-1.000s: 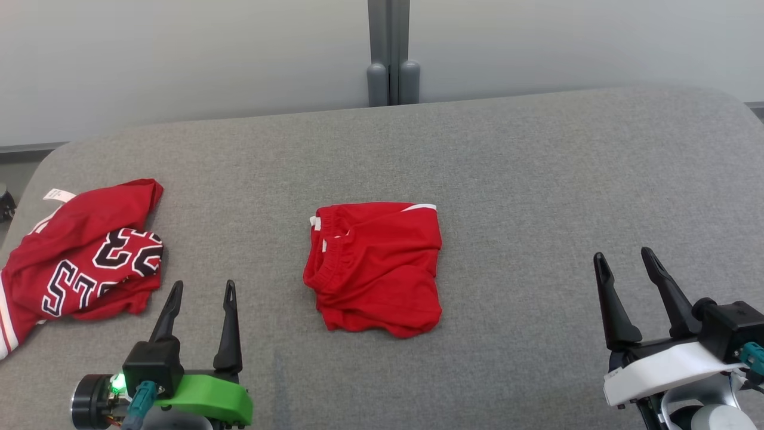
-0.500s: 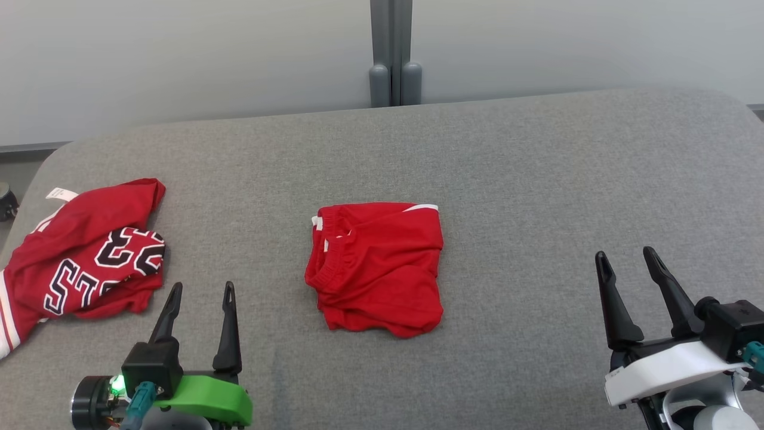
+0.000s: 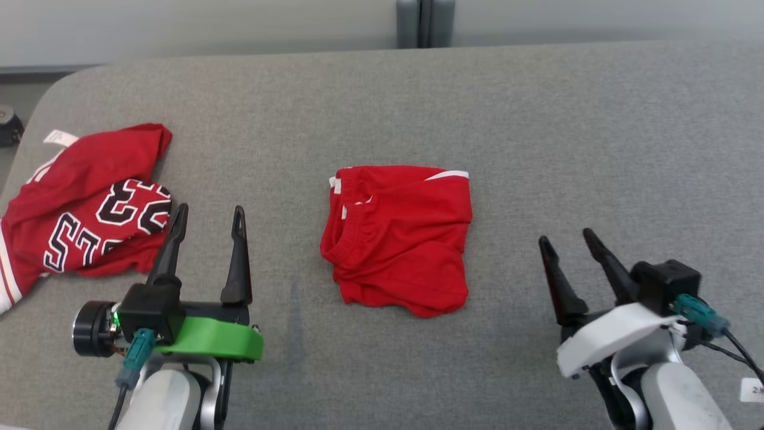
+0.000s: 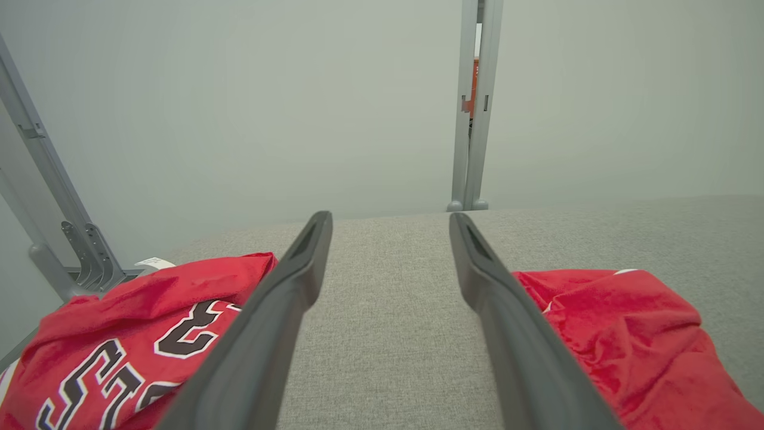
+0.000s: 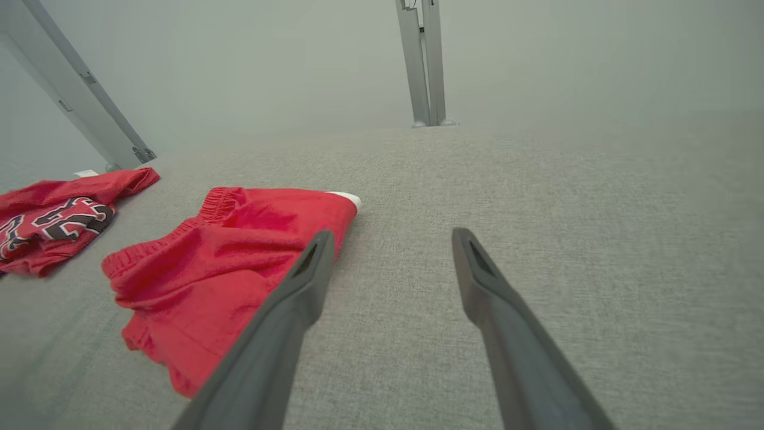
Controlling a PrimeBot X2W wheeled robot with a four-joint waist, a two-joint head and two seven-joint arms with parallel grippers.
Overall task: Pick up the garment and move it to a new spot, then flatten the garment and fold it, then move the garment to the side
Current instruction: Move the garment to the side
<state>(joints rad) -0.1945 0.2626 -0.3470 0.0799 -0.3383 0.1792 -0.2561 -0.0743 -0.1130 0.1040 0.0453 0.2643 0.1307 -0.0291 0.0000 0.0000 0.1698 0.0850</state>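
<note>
Since a second ago our head camera has dipped, so the whole scene sits differently in that view. Measured against the cloth, both arms have also come forward, and the right claw point(image 3: 566, 236) now stands nearer the folded red shorts point(image 3: 397, 239) than it did. For writing, we read black numerals with white outlines point(image 3: 134, 209) on the crumpled red jersey point(image 3: 77, 203). They read "23" and face away from us, and the larger letters beneath them are folded into the cloth, so we cannot make them out. A small white tag point(image 3: 59, 138) pokes out at the jersey's far corner, its print too small for us to read. The same goes for a white paper label point(image 3: 753, 389) by the right arm's cable. The shorts lie in the middle of the grey fabric-covered counter point(image 3: 537, 119), their gathered waistband turned toward our left and a white stripe point(image 3: 450, 175) showing at the far right corner. The jersey lies well apart from them, at the counter's left end. The left claw point(image 3: 210, 209) is released, its two dark fingers spread with nothing between them. In the head view its outer finger crosses the jersey's near edge, though we cannot tell whether it touches. The right claw is released too, holding nothing, to the right of the shorts and apart from them. A grey post point(image 3: 425, 22) stands behind the counter's far edge.
</note>
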